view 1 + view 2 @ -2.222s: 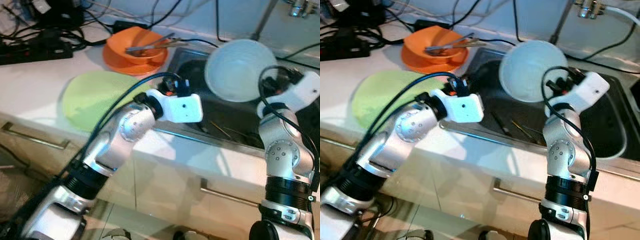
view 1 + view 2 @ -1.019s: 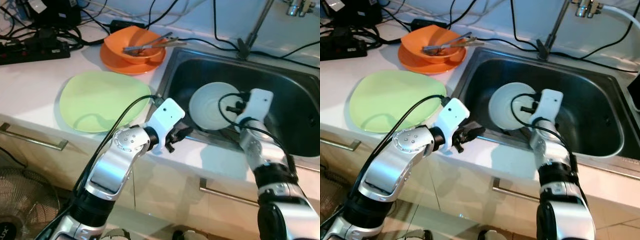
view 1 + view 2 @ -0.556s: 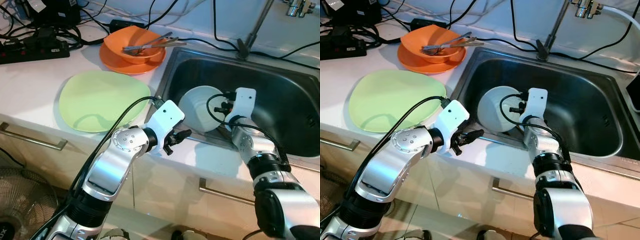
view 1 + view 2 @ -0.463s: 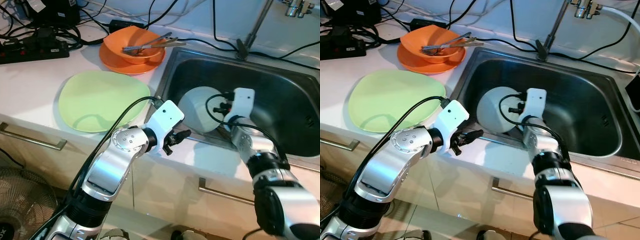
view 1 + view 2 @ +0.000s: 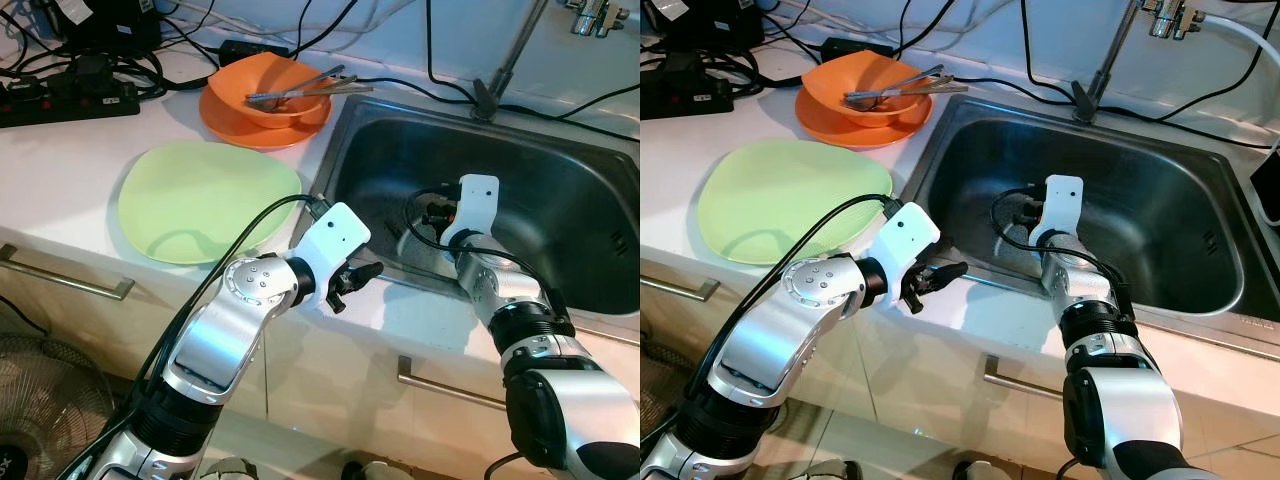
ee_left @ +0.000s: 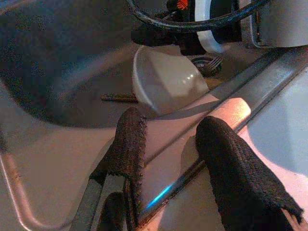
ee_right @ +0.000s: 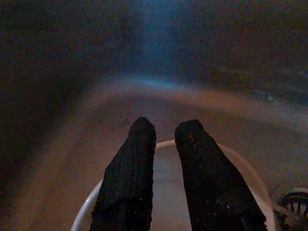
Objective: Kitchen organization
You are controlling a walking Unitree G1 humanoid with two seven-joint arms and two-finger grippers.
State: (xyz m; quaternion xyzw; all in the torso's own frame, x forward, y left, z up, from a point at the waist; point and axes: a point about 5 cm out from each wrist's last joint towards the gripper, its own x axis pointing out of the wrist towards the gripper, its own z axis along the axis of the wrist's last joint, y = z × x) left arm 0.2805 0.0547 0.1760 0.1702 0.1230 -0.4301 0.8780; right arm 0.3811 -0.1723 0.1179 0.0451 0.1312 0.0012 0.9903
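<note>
Right pincer (image 7: 163, 139): down inside the sink (image 5: 1160, 215), its two black fingers apart over a white bowl (image 6: 166, 79).
White bowl: tilted on the sink floor near the front wall, beside the drain.
Left pincer (image 6: 168, 139): open, holding nothing, above the sink's front edge.
Desk (image 5: 70, 150): green plate (image 5: 205, 200) at 9 o'clock from the sink; orange bowl (image 5: 268, 95) with utensils at 11 o'clock.

Little readable is showing: the letters "OX" on the fan's hub, and a white label on the black box at the back left.
</note>
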